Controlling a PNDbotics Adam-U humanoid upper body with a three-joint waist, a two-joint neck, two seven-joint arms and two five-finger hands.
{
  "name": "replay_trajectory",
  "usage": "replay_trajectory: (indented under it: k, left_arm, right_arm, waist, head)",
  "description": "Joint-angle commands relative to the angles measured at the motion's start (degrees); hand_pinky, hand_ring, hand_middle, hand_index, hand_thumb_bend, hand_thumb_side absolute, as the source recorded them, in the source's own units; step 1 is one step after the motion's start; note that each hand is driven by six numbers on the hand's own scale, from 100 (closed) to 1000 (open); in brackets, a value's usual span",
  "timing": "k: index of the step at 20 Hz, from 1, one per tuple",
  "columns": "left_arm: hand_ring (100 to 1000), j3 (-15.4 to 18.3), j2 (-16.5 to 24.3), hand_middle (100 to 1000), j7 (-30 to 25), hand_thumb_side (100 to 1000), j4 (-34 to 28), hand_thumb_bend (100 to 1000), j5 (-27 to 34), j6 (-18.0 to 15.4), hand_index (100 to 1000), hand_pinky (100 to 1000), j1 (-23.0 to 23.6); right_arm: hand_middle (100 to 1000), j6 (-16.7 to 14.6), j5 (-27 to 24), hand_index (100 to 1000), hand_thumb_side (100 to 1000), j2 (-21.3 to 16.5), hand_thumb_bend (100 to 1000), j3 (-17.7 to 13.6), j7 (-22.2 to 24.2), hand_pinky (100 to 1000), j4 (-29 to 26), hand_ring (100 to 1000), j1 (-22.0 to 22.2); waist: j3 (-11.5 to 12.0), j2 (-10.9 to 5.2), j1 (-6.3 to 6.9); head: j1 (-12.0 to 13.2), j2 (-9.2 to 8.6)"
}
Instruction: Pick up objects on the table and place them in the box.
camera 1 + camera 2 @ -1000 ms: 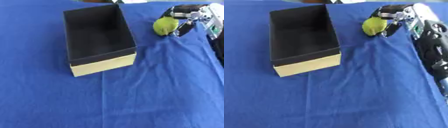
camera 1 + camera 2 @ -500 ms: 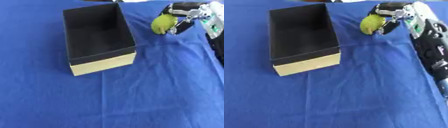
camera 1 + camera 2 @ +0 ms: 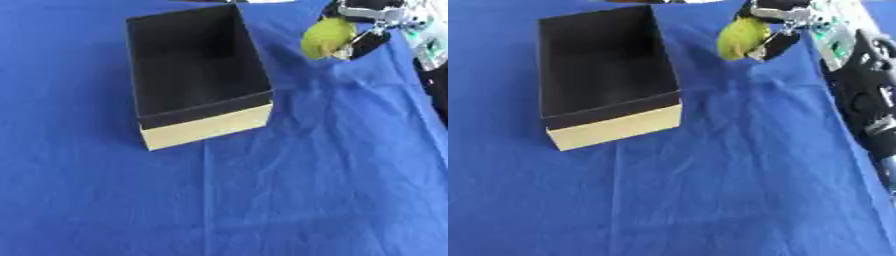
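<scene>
Yellow-green fruit [image 3: 741, 39], held in the curled fingers of the right hand [image 3: 782, 26] at the upper right, just beside the far right corner of the box [image 3: 206, 129]. Box: dark inside, tan front wall, standing open on a blue cloth [image 3: 289, 200].

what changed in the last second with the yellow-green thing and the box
The right hand, its fingers curled round the yellow-green object, has carried it up and toward the robot's left, closer to the black box. It is not yet over the opening. The grip has not changed, and the box sits as before on the blue cloth, nothing showing inside it.
</scene>
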Motion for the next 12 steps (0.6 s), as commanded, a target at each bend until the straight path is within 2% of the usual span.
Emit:
replay_trajectory:
  k: [1, 5, 12]
  left_arm:
    - [760, 0.39, 0.97, 692, 0.08, 804, -0.86, 877, 0.24, 0.11, 678, 451, -0.28]
    - [760, 0.26, 0.92, 692, 0.08, 804, -0.86, 875, 0.28, 0.04, 679, 452, -0.39]
    - [760, -0.09, 0.73, 692, 0.08, 804, -0.86, 874, 0.42, -0.11, 679, 453, -0.72]
  right_arm:
    - [471, 0.31, -2.35, 615, 100, -1.31, 100, 0.21, -1.45, 732, -5.09, 611, -1.56]
    - [470, 1.81, -4.41, 612, 100, 0.98, 100, 1.70, -1.26, 722, -9.39, 603, -3.57]
    - [480, 4.00, -6.44, 625, 100, 8.58, 100, 6.03, 1.84, 710, -12.95, 602, -7.63]
  waist:
    - [0.10, -9.84, -0.22]
    - [0.28, -9.99, -0.25]
    - [0.88, -10.12, -0.28]
  head:
    - [0.08, 0.26]
    - [-0.33, 0.52]
    - [-1.32, 0.74]
